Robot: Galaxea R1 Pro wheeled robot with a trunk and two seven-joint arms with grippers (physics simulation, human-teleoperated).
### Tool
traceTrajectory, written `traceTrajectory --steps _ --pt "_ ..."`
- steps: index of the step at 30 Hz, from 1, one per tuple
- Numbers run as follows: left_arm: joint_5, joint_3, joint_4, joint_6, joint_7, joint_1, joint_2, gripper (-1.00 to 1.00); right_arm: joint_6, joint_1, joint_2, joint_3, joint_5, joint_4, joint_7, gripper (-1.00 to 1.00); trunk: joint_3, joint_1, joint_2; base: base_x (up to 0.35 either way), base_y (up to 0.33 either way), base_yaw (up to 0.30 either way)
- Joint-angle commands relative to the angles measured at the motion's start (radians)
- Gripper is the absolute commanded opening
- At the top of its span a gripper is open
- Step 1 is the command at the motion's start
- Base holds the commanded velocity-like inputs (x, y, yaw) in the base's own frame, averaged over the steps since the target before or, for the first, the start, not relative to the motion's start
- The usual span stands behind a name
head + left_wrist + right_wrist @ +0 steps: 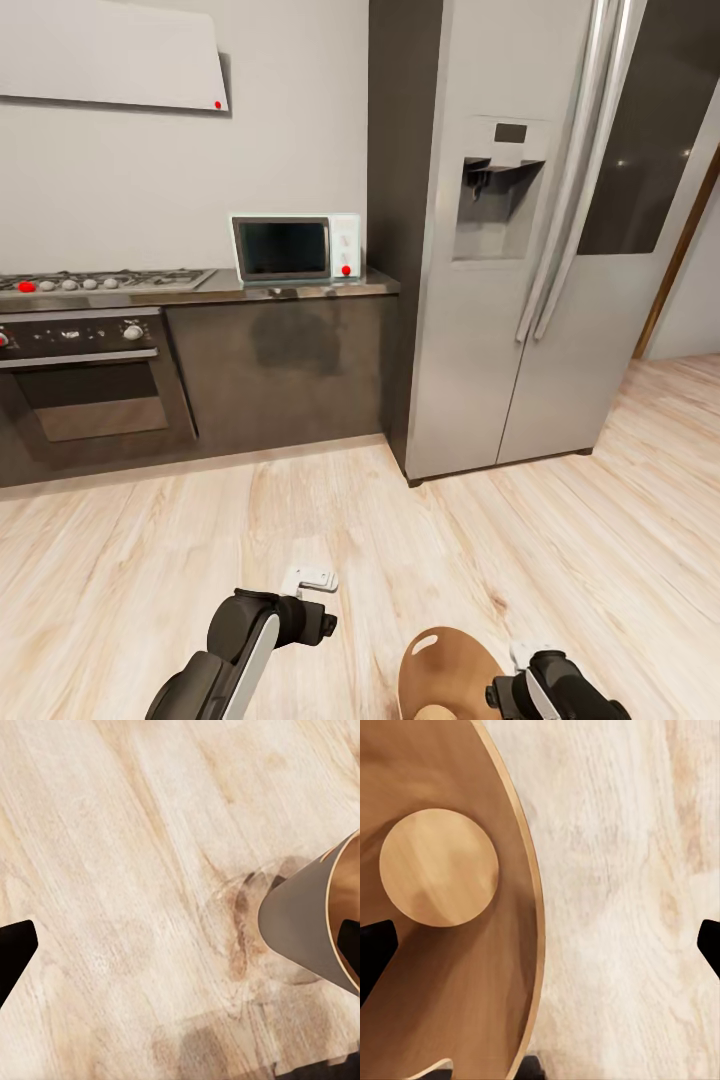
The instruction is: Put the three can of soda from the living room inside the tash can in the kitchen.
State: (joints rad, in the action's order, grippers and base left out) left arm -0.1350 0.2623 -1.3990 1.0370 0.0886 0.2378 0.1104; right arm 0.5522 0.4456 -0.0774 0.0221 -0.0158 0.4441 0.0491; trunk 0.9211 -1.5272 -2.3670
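Observation:
The tash can (pixel 452 668) stands on the kitchen floor at the bottom of the head view, pale grey outside (pixel 300 922) and tan-brown inside (pixel 472 982). Its round bottom shows bare. My right gripper (pixel 540 949) hangs open over the can's rim, one dark fingertip (pixel 375 952) above the inside and the other over the floor. My left gripper (pixel 180 949) is open above bare floor, just beside the can's outer wall. In the head view the left gripper (pixel 312 580) sits left of the can. The three can of soda are out of view.
A steel fridge (pixel 520 250) stands ahead on the right. Left of it runs a dark cabinet (pixel 280 370) with a microwave (pixel 295 248) on its counter, then an oven (pixel 85 385) with red knobs. Light wood floor (pixel 300 500) lies between me and them.

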Motion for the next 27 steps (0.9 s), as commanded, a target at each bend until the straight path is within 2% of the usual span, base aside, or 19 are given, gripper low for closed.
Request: traceTrajectory --steps 1,8,11,16,17,27 --pt "0.000 0.000 0.000 0.000 0.000 0.000 0.000 1.00 0.000 0.000 0.000 0.000 0.000 0.000 0.000 1.00 0.000 0.000 0.000 0.000 0.000 0.000" --pt "0.000 0.000 0.000 0.000 0.000 0.000 0.000 1.00 0.000 0.002 -0.002 -0.001 0.000 -0.002 0.000 1.00 0.000 0.000 0.000 0.000 0.000 0.000" --pt "0.000 0.000 0.000 0.000 0.000 0.000 0.000 1.00 0.000 0.002 -0.002 -0.002 0.000 -0.002 0.000 1.00 0.009 -0.012 -0.021 0.000 0.000 0.000" --pt "0.000 0.000 -0.001 0.000 0.000 0.000 0.000 1.00 0.000 0.002 -0.003 -0.002 0.000 -0.003 0.000 1.00 0.009 -0.012 -0.021 0.000 0.000 0.000" --pt "0.000 0.000 -0.001 0.000 0.000 0.000 0.000 1.00 0.000 0.002 -0.003 -0.002 0.000 -0.004 0.000 -1.00 0.009 -0.012 -0.021 0.000 0.000 0.000" --pt "0.000 0.000 0.000 0.000 0.000 0.000 0.000 1.00 0.000 0.002 -0.005 -0.002 0.000 -0.006 0.000 -1.00 0.009 -0.012 -0.021 0.000 0.000 0.000"
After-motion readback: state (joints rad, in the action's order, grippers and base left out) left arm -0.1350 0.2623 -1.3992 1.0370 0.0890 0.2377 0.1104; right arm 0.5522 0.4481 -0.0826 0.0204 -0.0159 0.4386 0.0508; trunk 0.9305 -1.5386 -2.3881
